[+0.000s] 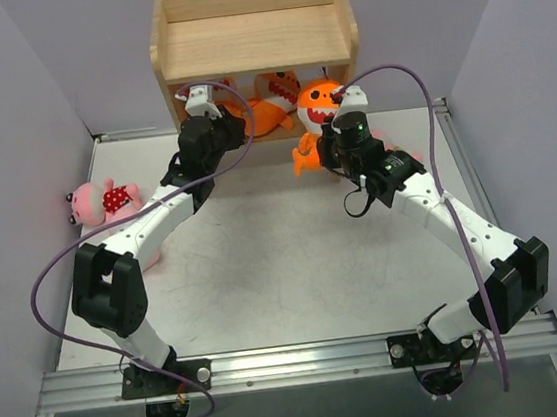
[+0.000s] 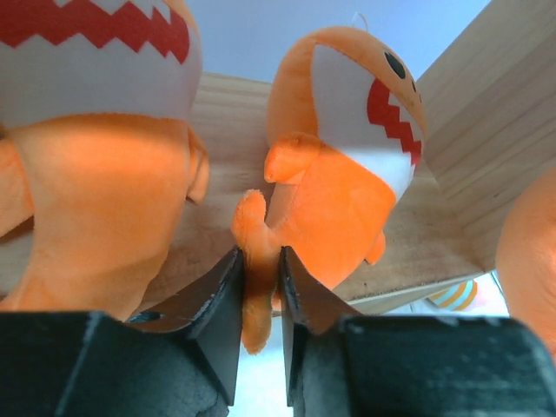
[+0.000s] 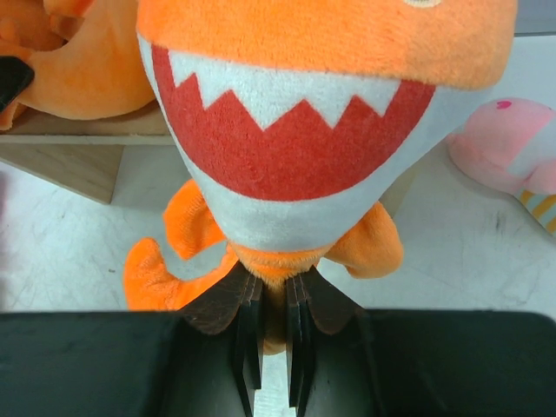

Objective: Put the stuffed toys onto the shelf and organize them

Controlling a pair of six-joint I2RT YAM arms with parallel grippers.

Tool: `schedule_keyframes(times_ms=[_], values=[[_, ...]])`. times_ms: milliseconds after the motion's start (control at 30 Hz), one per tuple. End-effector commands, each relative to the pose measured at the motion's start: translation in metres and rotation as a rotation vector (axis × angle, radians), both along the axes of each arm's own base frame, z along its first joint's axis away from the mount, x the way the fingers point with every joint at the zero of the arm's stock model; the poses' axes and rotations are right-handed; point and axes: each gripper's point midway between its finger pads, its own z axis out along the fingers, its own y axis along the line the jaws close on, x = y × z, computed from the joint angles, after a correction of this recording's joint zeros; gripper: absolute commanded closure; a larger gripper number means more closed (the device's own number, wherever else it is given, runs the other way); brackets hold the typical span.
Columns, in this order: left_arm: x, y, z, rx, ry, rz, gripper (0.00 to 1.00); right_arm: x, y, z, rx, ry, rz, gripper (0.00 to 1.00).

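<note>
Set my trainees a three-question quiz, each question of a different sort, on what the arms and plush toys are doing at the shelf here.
1. True or false: the fingers of the right gripper pinch the bottom of an orange fish toy.
2. Fill in: the fish toy held in front of the shelf has a ___ mouth with white teeth.
3. Where is the polka-dot pink doll? A: on top of the shelf. B: on the table beside the left arm. C: in the right gripper.

Key: 1 true. 2 red. 3 B.
</note>
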Motion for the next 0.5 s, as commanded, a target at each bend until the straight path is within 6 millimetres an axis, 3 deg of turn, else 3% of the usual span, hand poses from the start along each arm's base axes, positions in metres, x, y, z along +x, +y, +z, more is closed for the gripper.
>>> schedule_keyframes(times_ms=[0, 200, 333, 467], values=[[0.006, 0.007, 0.020, -0.066, -0.060, 0.060, 0.73, 0.020, 0.006, 0.034, 0.032, -0.096, 0.000, 1.00], [0.006, 0.014, 0.007, -0.109, -0.036, 0.107, 0.86, 0.036, 0.012, 0.034, 0.017, -0.103, -0.012, 1.00], [0.005, 0.020, 0.001, -0.141, -0.034, 0.141, 0.89, 0.043, 0.021, 0.029, 0.006, -0.082, 0.003, 1.00], [0.004, 0.022, -0.003, -0.172, -0.024, 0.158, 0.89, 0.050, 0.011, 0.029, -0.018, -0.093, -0.068, 1.00]])
